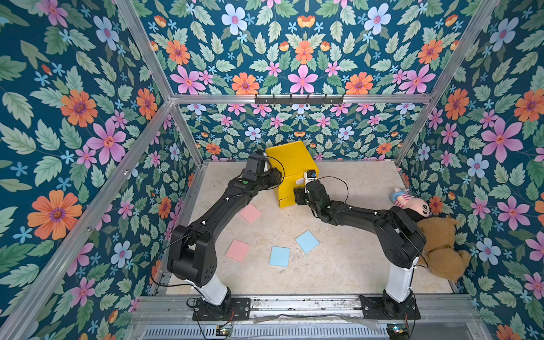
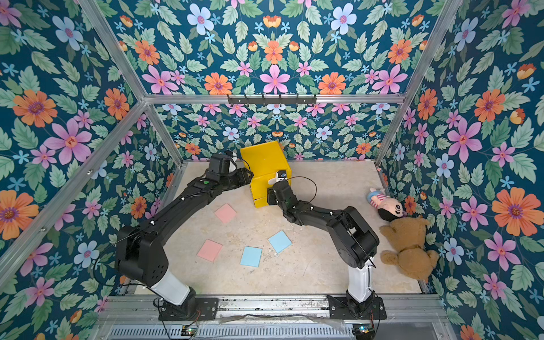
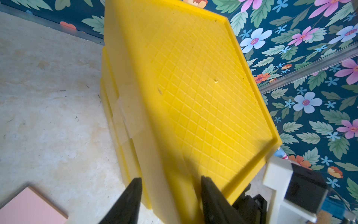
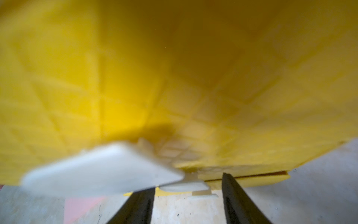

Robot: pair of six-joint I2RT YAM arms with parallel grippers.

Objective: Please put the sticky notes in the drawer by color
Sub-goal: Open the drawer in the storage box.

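The drawer [image 1: 290,160], a bright yellow cabinet, stands at the back middle of the table in both top views. My left gripper [image 3: 171,194] is shut on its upper left edge, one finger on each side of the wall. My right gripper [image 4: 188,184] is at the front face, open, its fingers standing apart on either side of a small white tab handle [image 4: 184,187]. A larger blurred tab [image 4: 100,170] sits just above. On the table lie two pink sticky notes [image 1: 250,212] [image 1: 238,250] and two light blue ones [image 1: 279,256] [image 1: 307,241].
A striped doll [image 1: 412,203] and a brown teddy bear [image 1: 441,247] lie by the right wall, behind my right arm. Floral walls close in the table on three sides. A black hook rail [image 1: 298,100] hangs on the back wall.
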